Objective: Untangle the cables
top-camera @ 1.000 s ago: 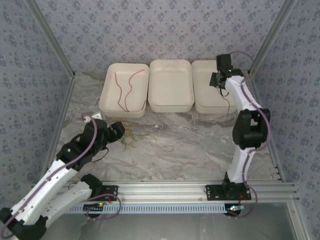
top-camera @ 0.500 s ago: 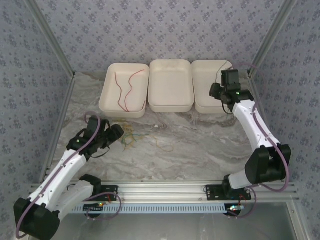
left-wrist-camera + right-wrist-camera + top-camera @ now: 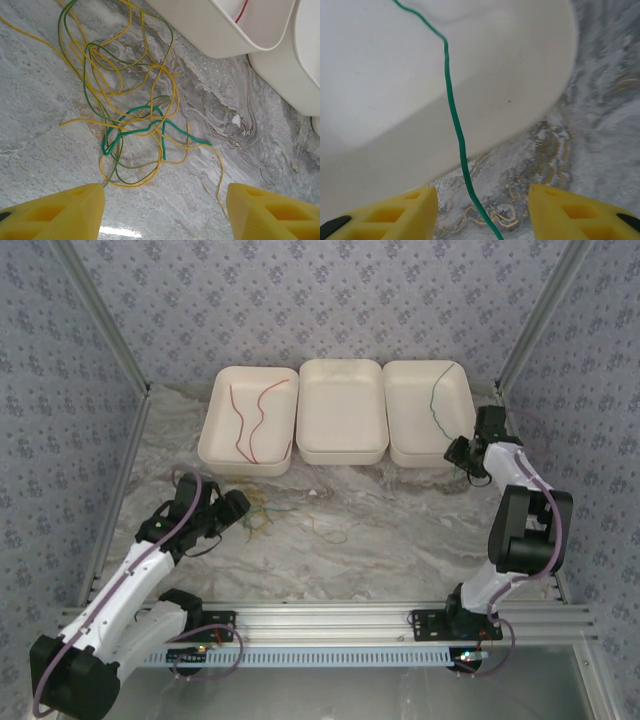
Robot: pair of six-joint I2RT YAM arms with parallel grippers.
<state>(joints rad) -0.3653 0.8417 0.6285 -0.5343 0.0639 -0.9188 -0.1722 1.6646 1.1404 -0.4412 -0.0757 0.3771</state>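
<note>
While the tangled cables lie just beyond the left gripper, wide open and empty, a green cable runs ungripped through the right gripper's parted jaws.

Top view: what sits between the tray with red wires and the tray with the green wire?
A third white tray, holding nothing, close beside both; the top view shows it.

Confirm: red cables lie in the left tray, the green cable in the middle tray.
Not quite: the top view shows the green cable in the right tray, not the middle tray. The red cables do lie in the left tray.
</note>
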